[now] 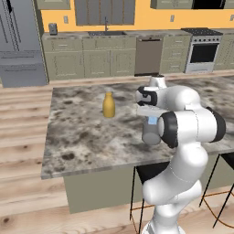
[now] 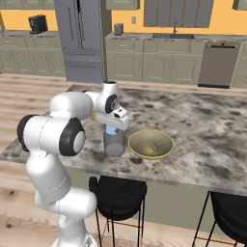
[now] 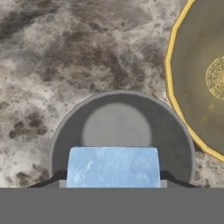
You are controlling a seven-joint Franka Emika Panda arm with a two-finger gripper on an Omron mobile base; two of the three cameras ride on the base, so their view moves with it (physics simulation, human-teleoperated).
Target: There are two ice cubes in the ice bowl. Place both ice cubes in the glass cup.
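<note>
My gripper (image 2: 112,128) is shut on a pale blue ice cube (image 3: 113,166), which sits between the two dark fingertips. It hangs straight above the mouth of the grey glass cup (image 3: 120,127), close over the rim. The cup (image 2: 115,144) stands near the counter's front edge, with the shallow yellow-green ice bowl (image 2: 166,137) just to its right. A small pale shape lies in the bowl, too faint to name. In the left base view the cube (image 1: 151,120) shows above the cup (image 1: 149,137), and my arm hides the bowl.
A yellow bottle (image 1: 108,105) with a narrow neck stands on the marble island counter (image 1: 82,137), left of and behind the cup. Dark stools (image 2: 118,195) sit under the counter's front edge. Cabinets, a fridge and a stove line the far wall.
</note>
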